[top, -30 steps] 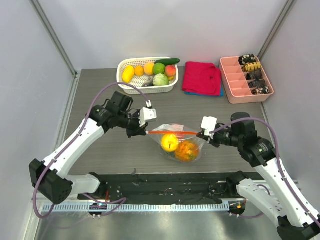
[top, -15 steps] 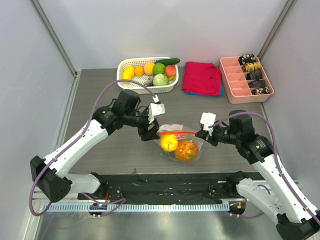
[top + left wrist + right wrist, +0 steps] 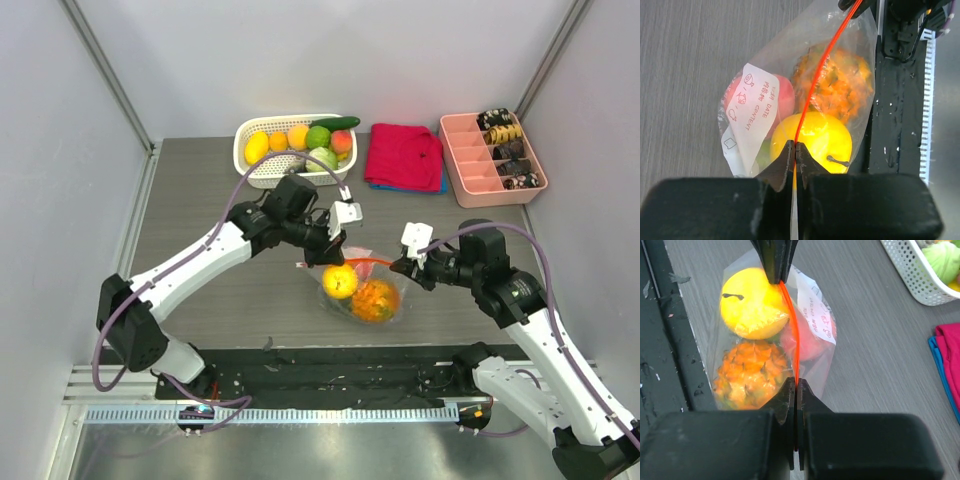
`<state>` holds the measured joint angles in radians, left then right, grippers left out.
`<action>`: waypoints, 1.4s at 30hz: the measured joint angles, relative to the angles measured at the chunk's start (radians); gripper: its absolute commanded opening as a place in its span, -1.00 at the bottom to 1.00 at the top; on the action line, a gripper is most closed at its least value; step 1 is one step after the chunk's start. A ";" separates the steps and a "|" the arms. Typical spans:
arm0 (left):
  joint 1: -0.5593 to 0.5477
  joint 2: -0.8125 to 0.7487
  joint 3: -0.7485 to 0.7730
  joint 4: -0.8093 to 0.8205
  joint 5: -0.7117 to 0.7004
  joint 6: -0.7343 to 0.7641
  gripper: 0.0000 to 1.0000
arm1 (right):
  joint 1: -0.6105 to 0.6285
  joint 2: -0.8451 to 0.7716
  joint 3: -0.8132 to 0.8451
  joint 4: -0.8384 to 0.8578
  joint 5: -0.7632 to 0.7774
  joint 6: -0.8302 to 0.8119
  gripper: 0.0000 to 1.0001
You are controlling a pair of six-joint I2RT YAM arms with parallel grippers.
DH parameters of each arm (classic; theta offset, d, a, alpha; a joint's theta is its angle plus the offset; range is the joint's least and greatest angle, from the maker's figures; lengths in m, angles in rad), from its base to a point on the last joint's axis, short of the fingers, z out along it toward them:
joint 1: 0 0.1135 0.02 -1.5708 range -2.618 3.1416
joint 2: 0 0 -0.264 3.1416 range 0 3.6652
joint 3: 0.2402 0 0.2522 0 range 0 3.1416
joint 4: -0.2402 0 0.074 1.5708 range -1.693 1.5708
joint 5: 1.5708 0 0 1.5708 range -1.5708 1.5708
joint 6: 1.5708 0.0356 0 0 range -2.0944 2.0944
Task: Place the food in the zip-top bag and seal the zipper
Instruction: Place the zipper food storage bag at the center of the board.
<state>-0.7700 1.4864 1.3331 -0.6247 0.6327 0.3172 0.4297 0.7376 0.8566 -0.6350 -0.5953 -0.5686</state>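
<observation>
The clear zip-top bag hangs between both grippers just above the table. Inside it are a round yellow food piece, a frilly orange one and a pink one behind the whitish label. The orange-red zipper runs taut from one gripper to the other. My left gripper is shut on the zipper's left part, above the yellow piece. My right gripper is shut on the zipper's right end.
A white slotted basket with more fruit stands at the back left. Beside it lie a red cloth and a pink compartment tray. A black mat runs along the near table edge.
My left gripper opened, moved right along the zipper toward the right gripper and shut again nearer the bag's middle. The right gripper held its place.
</observation>
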 measured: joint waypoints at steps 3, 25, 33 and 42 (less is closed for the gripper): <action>0.005 0.029 0.054 -0.035 0.002 -0.001 -1.00 | -0.002 0.002 0.000 0.024 0.020 0.016 -0.98; 0.144 0.060 0.040 -0.035 -0.045 0.084 -0.99 | -0.005 0.303 -0.023 0.401 0.034 -0.033 -0.35; 0.080 0.026 -0.192 0.010 -0.025 -0.026 -1.00 | 0.003 0.134 -0.130 0.238 -0.052 0.056 0.78; 0.019 -0.037 -0.230 0.055 0.020 -0.143 0.79 | 0.006 -0.053 -0.077 0.140 0.020 0.296 0.85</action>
<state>-0.7506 1.4490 1.1034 -0.5694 0.6529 0.1745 0.4355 0.6849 0.7795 -0.4946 -0.5751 -0.2729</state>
